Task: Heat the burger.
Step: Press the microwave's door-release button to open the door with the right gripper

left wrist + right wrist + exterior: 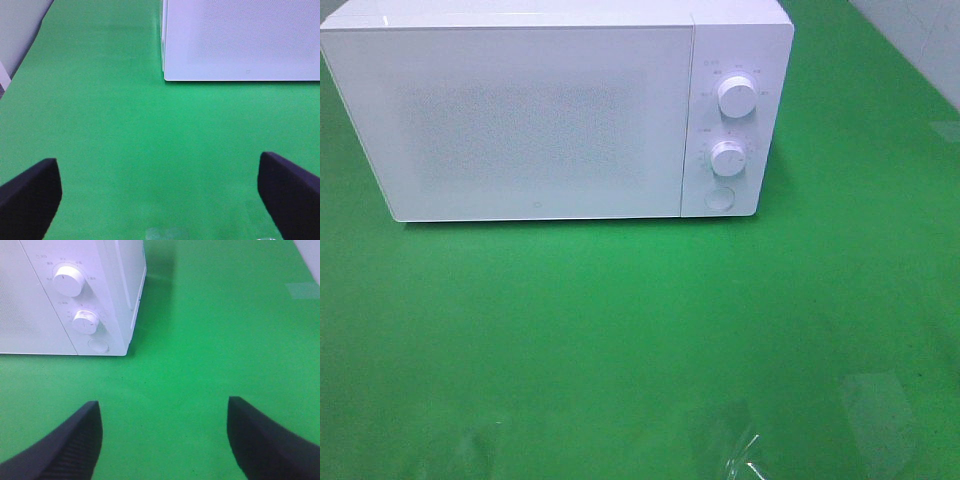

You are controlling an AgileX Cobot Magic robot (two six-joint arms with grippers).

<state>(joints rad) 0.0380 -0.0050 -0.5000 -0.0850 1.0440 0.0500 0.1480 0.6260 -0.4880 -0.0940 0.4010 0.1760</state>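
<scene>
- The white microwave [535, 120] is placed on the green table [620, 330], with its door closed.
- The left gripper [157, 162] is opened wide over the table; nothing is held in it.
- The right gripper [164, 402] is also opened wide and nothing is held.
- The burger is seen in no view, so its place cannot be told.

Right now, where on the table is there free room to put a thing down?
The green cloth in front of the microwave is bare across its whole width. The strip right of the microwave is bare too. Only what looks like clear plastic lies far in front, toward the right. Nowhere is crowded.
</scene>
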